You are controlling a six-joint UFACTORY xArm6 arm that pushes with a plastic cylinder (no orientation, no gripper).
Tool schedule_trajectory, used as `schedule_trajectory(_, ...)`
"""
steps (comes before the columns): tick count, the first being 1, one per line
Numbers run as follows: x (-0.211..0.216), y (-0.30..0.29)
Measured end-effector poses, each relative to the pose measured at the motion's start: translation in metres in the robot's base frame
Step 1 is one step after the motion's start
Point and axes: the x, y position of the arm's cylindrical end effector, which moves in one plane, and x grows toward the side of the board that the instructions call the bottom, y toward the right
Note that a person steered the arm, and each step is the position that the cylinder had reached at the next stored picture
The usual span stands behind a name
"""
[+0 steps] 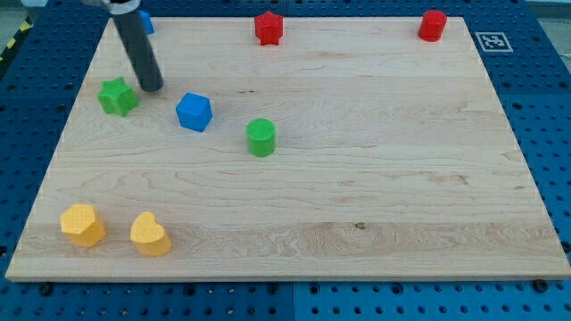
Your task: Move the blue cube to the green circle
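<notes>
My tip (151,88) stands at ten o'clock of the blue cube (194,112), apart from it; there is no pincer, only a rod. I judge it should push toward four o'clock, slowly and through the centre of the cube, to the green cylinder (260,137).

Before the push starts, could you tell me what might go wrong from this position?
My tip sits up-left of the blue cube, close beside the green star, so repositioning could nudge the star. The green circle lies right and slightly below the cube; an off-centre push may spin the cube past it or knock the circle away.
</notes>
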Motion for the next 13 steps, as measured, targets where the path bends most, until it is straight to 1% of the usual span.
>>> schedule_trajectory(1, -0.004, 0.050)
schedule_trajectory(2, -0.004, 0.087)
schedule_trajectory(4, -0.004, 0.087)
schedule_trajectory(5, 0.013, 0.083)
schedule_trajectory(6, 0.023, 0.049)
schedule_trajectory(7, 0.023, 0.018)
schedule_trajectory(8, 0.023, 0.011)
schedule_trajectory(10, 0.041, 0.018)
schedule_trajectory(11, 0.051, 0.043)
schedule_trajectory(12, 0.075, 0.073)
schedule_trajectory(13, 0.089, 0.085)
